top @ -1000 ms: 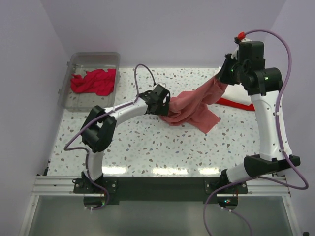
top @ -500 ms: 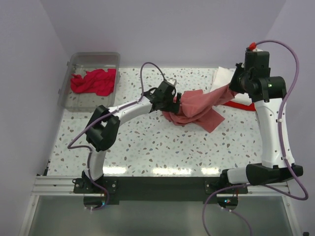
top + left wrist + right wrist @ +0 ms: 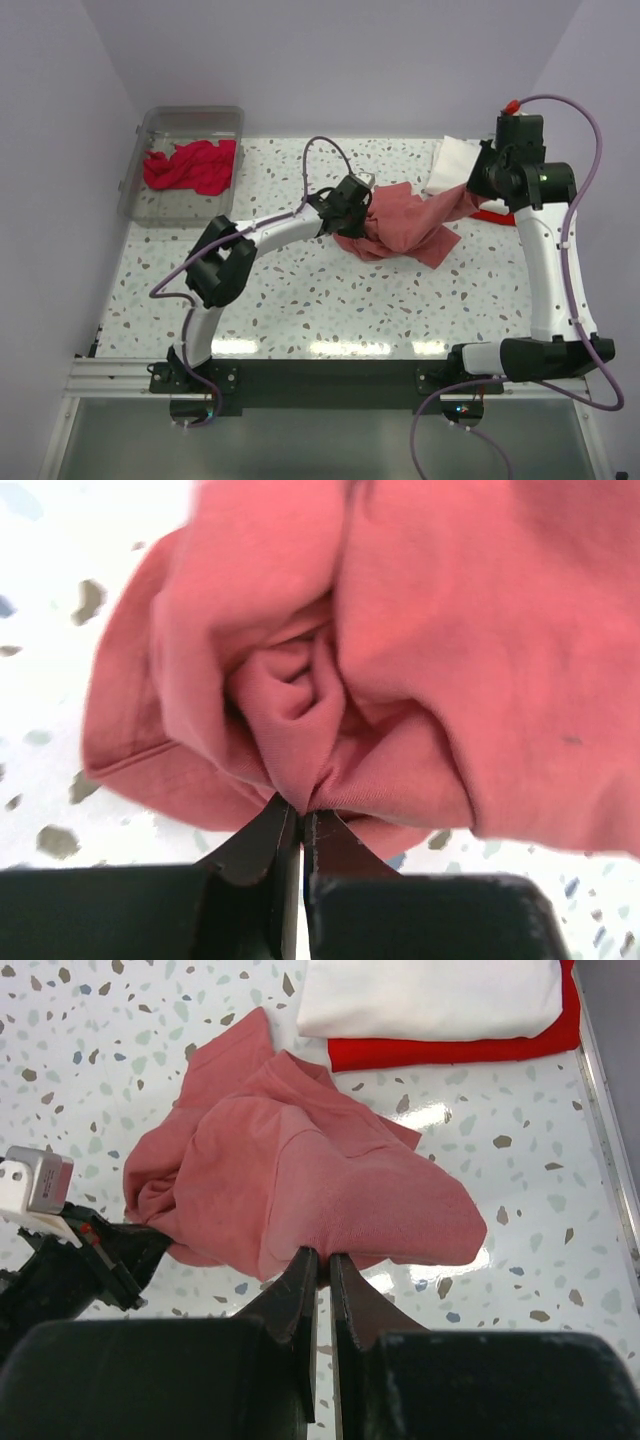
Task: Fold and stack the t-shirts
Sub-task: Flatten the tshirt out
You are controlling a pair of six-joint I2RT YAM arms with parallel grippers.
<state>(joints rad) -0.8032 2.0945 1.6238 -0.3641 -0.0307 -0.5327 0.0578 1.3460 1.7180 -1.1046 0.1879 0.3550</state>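
T-shirts sit in three places. Far left, the crimson t-shirt point(image 3: 190, 165) lies crumpled in the clear bin point(image 3: 132, 190), with no arm near it. Next, the left claw point(image 3: 360, 208) is clenched on a bunched fold of the coral-red t-shirt point(image 3: 405, 228), which lies heaped on the tabletop point(image 3: 330, 300) right of centre. The right claw point(image 3: 478, 192) grips the shirt's right-hand end, jaws pinched tight on the cloth. Over the last second the right claw has carried the shirt rightward and come down, while the left claw has moved right open and only just closed on it. The cloth that hung stretched from the right claw now sags in a rumpled pile. That suggests it is not yet spread flat and folding proper has not begun. At the far right the white t-shirt point(image 3: 448, 165) lies folded on the bright red t-shirt point(image 3: 495, 212). The coral cloth reaches close to that stack, so spreading it wide here risks dragging over the finished pile.
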